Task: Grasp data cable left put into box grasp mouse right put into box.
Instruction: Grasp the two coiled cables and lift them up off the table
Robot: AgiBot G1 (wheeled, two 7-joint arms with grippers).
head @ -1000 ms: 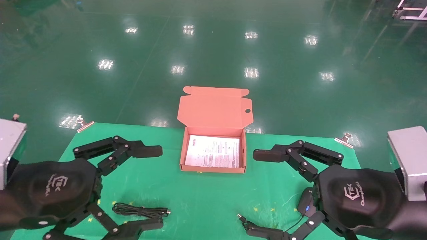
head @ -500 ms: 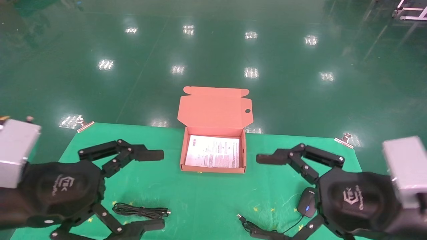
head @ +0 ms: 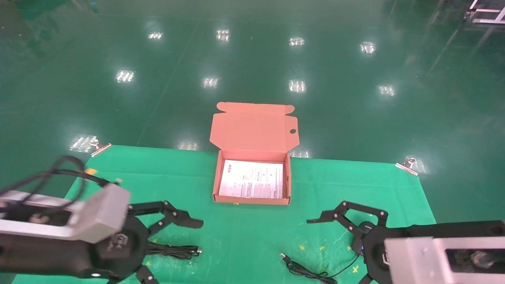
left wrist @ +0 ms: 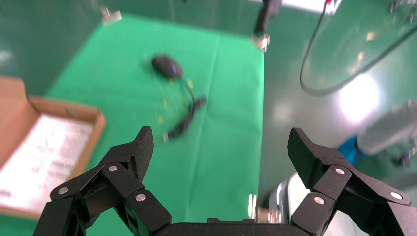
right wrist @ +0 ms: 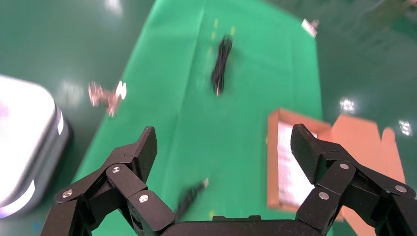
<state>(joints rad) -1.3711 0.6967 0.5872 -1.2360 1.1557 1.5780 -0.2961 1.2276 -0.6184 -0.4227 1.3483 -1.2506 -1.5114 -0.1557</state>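
Jaws spread wide on both grippers, nothing held.
The left gripper (head: pixel 169 244) is hovering over the cable (head: pixel 173 251) and the right gripper (head: pixel 339 252) beside the mouse (head: pixel 365 228), near the open box (head: pixel 252 200); next, likely lowering to pinch the cable's middle.

The box (head: pixel 252 199) sits mid-worktop (head: pixel 236 232) toward its far edge, a printed sheet (head: pixel 252 179) inside. The data cable (head: pixel 173 251) lies near-left; the mouse (left wrist: pixel 166 66) lies near-right.

left end effector (head: pixel 169 244) spread wide, right end effector (head: pixel 335 252) likewise
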